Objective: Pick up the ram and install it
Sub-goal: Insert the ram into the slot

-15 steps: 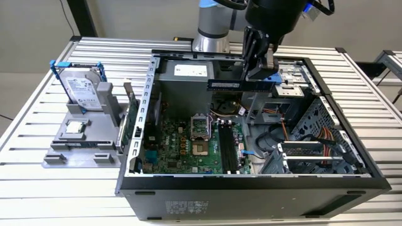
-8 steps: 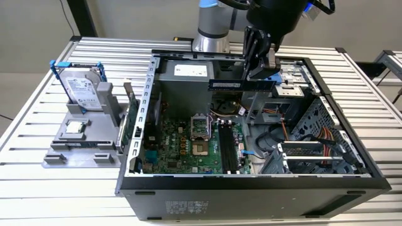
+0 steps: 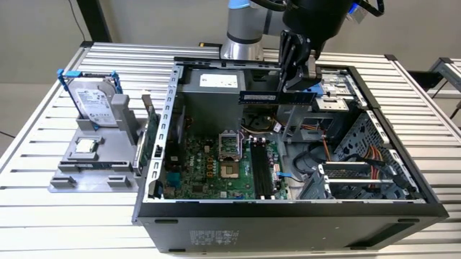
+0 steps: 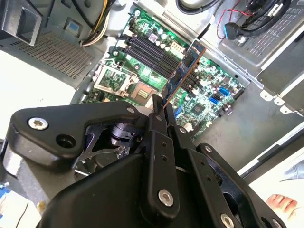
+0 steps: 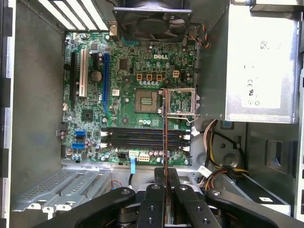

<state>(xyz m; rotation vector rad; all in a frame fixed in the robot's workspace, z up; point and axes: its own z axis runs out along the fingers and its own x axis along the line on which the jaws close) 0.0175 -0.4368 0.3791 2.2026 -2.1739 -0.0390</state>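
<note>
Desk: slatted pale metal, ribbed lengthwise.

On it lies an open black sheet-metal tower case, side panel off. Its floor carries a green printed motherboard with a row of long black plastic memory slots and a square processor socket in a silver metal frame.

Jaws: black, flat-sided metal links with visible screw heads, clamped on the ram. This is a long, narrow, flat dark blue-green board with a pale label.

- The stick is held in the air over the far half of the case interior, clear of the motherboard and seated in no slot.
- In the exterior view its long edge runs level, pointing toward the exterior view's left. That is crosswise to the slots.
- In the first wrist view the ram shows edge-on as a thin line crossing the slots.
- In the second wrist view the ram shows a blue face with an orange-brown edge, above the slots.

Toward the exterior view's left, just beside the case:

- a grey moulded plastic holder;
- a silver rectangular hard drive in a blue frame, standing upright in the holder;
- a small square silver processor chip, lying flat nearer the camera.
</note>
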